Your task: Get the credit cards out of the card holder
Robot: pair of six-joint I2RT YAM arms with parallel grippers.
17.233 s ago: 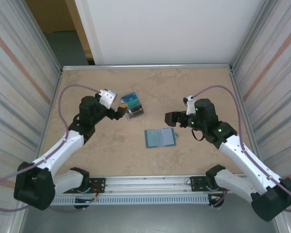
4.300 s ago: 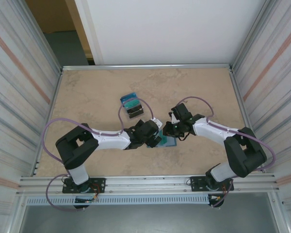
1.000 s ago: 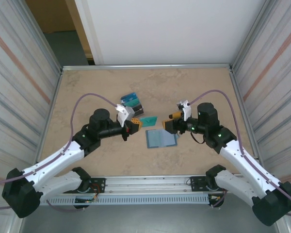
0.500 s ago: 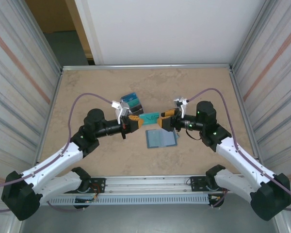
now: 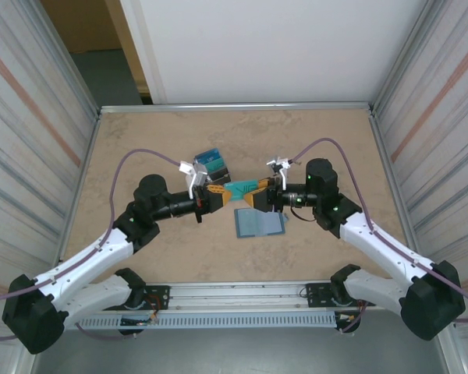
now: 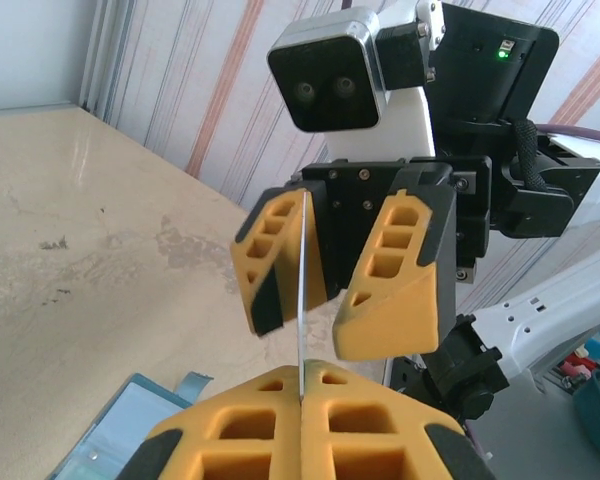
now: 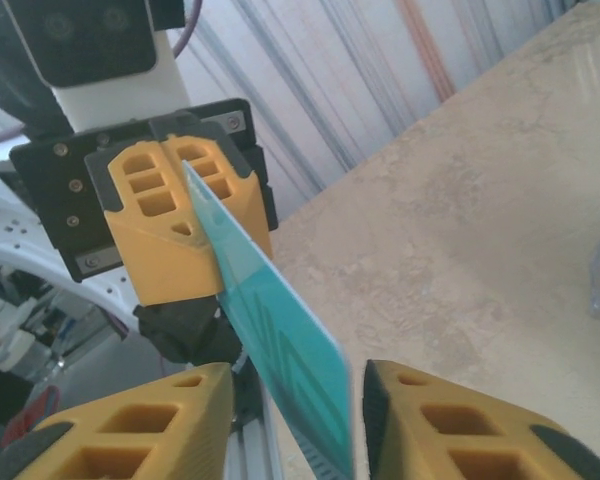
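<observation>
My left gripper [image 5: 216,194] is shut on one end of a teal-green credit card [image 5: 240,188] and holds it in the air, level between the two arms. My right gripper [image 5: 257,194] faces it, open, with the card's free end between its jaws. In the left wrist view the card [image 6: 301,290] is edge-on, clamped in my left gripper [image 6: 302,375], and it lies close against one right finger [image 6: 280,255] with a gap to the other. In the right wrist view my right gripper [image 7: 295,385] straddles the card [image 7: 280,330]. The card holder [image 5: 259,223] lies open on the table below.
A small black piece with blue-green cards [image 5: 213,167] stands behind the left gripper. Corrugated walls [image 5: 39,156] close in both sides of the tan table [image 5: 312,140]. A metal rail [image 5: 242,294] runs along the near edge.
My right gripper has moved left, up to the card's free end, and its jaws have narrowed around it. The left gripper keeps the card and has held nearly still for the last half second.
</observation>
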